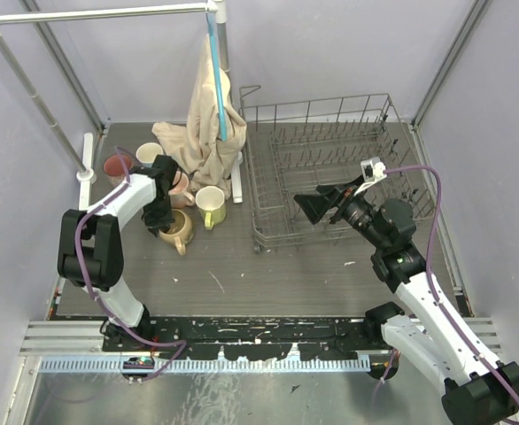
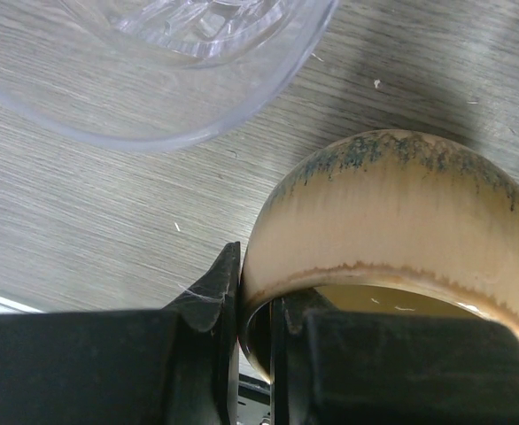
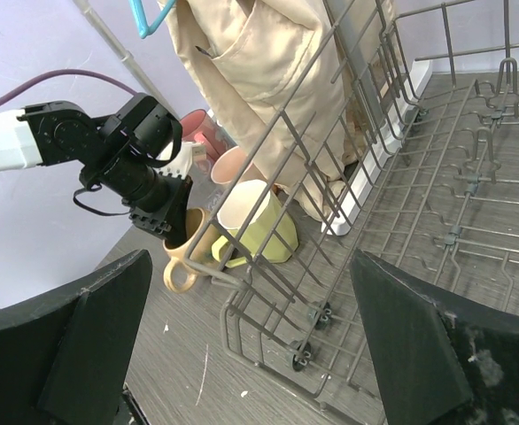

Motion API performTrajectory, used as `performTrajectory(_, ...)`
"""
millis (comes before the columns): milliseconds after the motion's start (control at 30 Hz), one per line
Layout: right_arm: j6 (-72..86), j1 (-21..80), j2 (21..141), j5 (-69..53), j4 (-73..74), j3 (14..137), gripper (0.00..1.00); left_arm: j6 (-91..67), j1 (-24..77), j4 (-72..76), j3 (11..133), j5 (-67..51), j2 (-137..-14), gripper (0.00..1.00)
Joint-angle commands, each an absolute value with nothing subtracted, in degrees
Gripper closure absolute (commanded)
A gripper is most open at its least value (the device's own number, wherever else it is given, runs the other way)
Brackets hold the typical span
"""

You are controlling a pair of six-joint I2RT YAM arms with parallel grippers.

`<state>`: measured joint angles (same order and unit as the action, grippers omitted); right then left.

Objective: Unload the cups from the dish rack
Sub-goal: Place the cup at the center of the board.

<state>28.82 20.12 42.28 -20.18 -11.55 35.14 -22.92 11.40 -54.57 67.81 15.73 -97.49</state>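
Note:
The grey wire dish rack (image 1: pixel 330 168) stands right of centre, and only bare prongs show in it. My right gripper (image 1: pixel 317 205) hangs open over the rack's front left corner (image 3: pixel 268 310), with nothing between its fingers (image 3: pixel 82 336). My left gripper (image 1: pixel 164 217) is shut on the rim of a tan mug (image 1: pixel 182 232), left of the rack. One finger is inside the mug (image 2: pixel 392 212) and one outside. Beside it stand a yellow-green mug (image 1: pixel 211 205), a pink mug (image 1: pixel 180 186), a cream mug (image 1: pixel 149 152) and a clear glass (image 2: pixel 153 53).
A beige cloth (image 1: pixel 211 124) hangs from a blue hanger on a white rail stand, between the mugs and the rack. The stand's white base (image 1: pixel 238 177) lies by the rack's left side. Grey walls close in the table on three sides.

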Motion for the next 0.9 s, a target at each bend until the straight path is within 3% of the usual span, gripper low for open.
performTrajectory(0, 28.03, 20.00, 41.93, -20.30, -14.68, 36.66, 0.00, -22.41, 11.15, -55.46, 70.00, 17.67, -97.70, 0.94)
performTrajectory(167, 27.98, 20.02, 41.77, -20.43, -14.76, 36.47, 0.00, -22.39, 11.09, -55.81, 70.02, 18.00, -98.46, 0.82)
performTrajectory(333, 27.99, 20.04, 41.45, -20.39, -14.62, 36.43, 0.00, -22.37, 11.16, -55.59, 69.46, 18.01, -96.84, 0.61)
performTrajectory(867, 27.56, 20.02, 41.14, -19.10, -13.54, 36.49, 0.00, -23.27, 11.18, -55.84, 70.00, 12.84, -88.79, 0.25)
